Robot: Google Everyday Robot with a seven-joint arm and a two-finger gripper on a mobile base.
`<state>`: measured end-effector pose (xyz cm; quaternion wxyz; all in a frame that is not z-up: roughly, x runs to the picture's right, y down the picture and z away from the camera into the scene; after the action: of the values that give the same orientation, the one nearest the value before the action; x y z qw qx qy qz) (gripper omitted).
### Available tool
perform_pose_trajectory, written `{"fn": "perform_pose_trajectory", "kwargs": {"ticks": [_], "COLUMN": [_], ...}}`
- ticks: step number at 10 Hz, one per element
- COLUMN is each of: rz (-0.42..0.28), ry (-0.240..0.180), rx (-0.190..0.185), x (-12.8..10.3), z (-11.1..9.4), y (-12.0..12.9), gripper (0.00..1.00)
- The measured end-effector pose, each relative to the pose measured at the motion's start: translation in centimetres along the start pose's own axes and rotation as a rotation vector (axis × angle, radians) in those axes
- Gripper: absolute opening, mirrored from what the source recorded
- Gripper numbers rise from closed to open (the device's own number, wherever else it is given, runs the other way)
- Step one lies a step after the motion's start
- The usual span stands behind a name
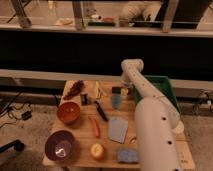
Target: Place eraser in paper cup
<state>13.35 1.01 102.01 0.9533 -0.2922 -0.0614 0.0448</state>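
A white robot arm (150, 125) rises from the lower right of the frame, bends at a rounded elbow above the middle, and drops its gripper (123, 91) to the far edge of a wooden surface (82, 131) crowded with small objects. Whether the gripper is spread, closed or holding anything cannot be told.

The eraser (116, 90) appears to be the small, flat, dark block just left of the gripper, right of the frame's centre. It sits so close that touching or apart cannot be told. Directly below it stands a small blue-grey cup (116, 101).

The paper cup (178, 127) appears to be this blue-grey cup. A green tray (164, 89) lies to the right of it, at the right edge of the surface.

To the left lie a bunch of dark grapes (75, 89), an orange bowl (69, 112) and, lower down, a purple bowl (61, 145). A long black-handled tool (100, 111) runs diagonally near the middle, with a red-orange stick (95, 127) below it and a flat grey-blue piece (118, 129) to its right. An apple (97, 150) and a blue sponge (127, 156) occupy the near edge.
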Motion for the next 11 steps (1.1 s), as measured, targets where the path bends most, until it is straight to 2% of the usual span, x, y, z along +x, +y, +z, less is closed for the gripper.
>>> {"fn": "perform_pose_trajectory", "kwargs": {"ticks": [2,3,4,6,7,8,9,11], "rz": [-0.002,-0.004,-0.004,-0.005,-0.006,-0.007,-0.008,-0.004], "ry": [-0.005,-0.005,-0.004,-0.003,-0.001,0.005,0.002,-0.008], "rx": [-0.009,-0.009,-0.009,-0.007,-0.007,-0.007,-0.002,0.021], "x": [-0.1,-0.1,-0.1,-0.1,-0.1,0.1,0.0,-0.5], "z": [0.0,0.0,0.0,-0.1,-0.1,0.0,-0.3,-1.2], "y": [0.0,0.0,0.0,-0.1,-0.1,-0.1,-0.2,-0.7], "gripper": [0.43,0.36,0.32,0.3,0.25,0.14,0.08,0.06]}}
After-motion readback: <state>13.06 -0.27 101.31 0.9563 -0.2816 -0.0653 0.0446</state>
